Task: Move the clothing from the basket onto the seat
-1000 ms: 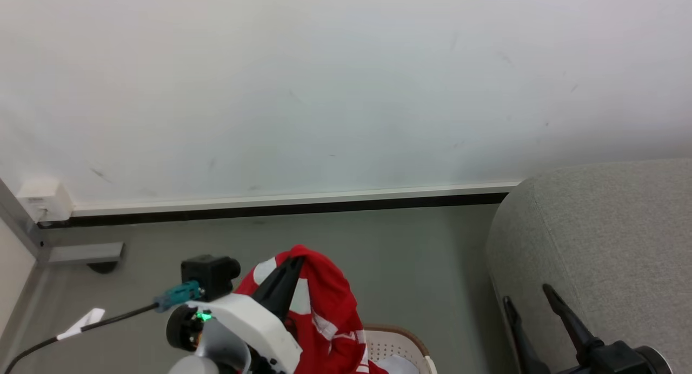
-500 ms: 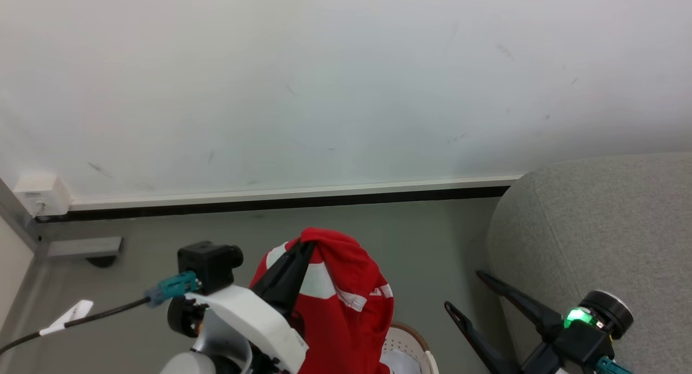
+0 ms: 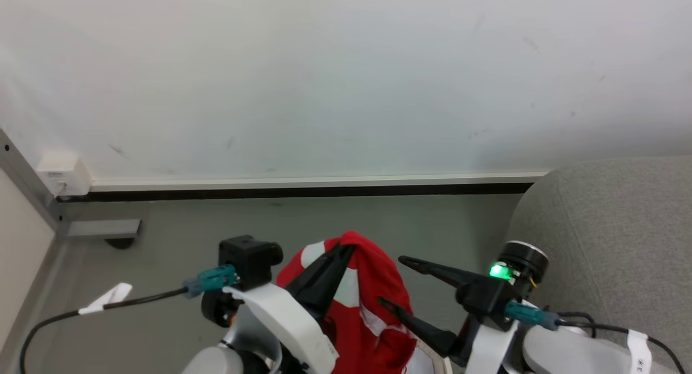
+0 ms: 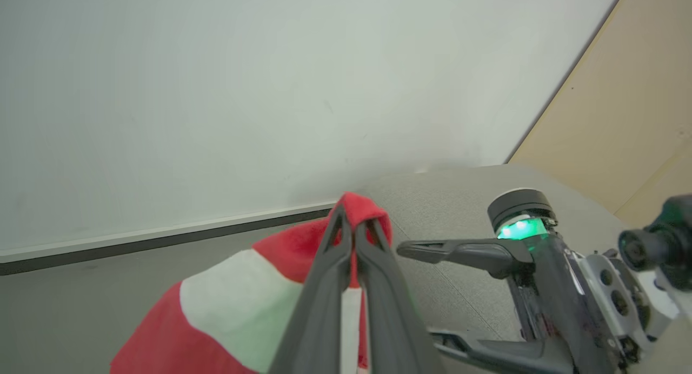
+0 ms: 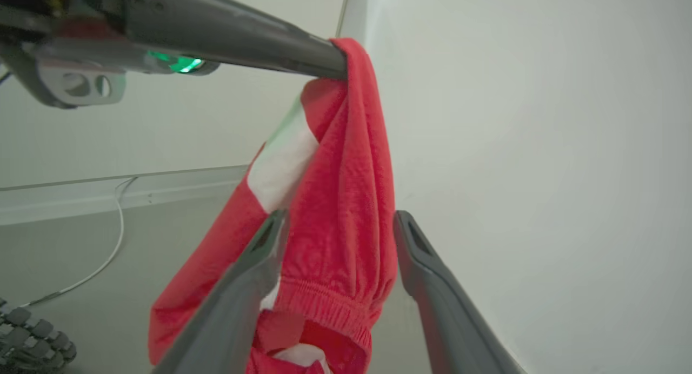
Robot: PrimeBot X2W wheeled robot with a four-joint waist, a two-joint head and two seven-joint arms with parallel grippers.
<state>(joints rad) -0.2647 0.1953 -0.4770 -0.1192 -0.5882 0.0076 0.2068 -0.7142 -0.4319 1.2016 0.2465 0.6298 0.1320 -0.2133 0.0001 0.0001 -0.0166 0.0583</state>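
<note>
The clothing, red with white patches, hangs in the air from my left gripper, which is shut on its top fold. The left wrist view shows the dark fingers pinched together on the red fold. My right gripper is open beside the hanging clothing. In the right wrist view its jaws stand wide on either side of the red fabric. A sliver of the basket shows at the bottom edge below the clothing. The seat, a grey sofa, fills the right side.
A pale wall with a white and black skirting board runs behind the grey floor. A wall socket box and a grey bracket sit at the left. A black cable trails from my left wrist.
My right gripper has swung left from in front of the seat to the hanging clothing, staying open. The left gripper has held on to the clothing. The camera has shifted slightly.
</note>
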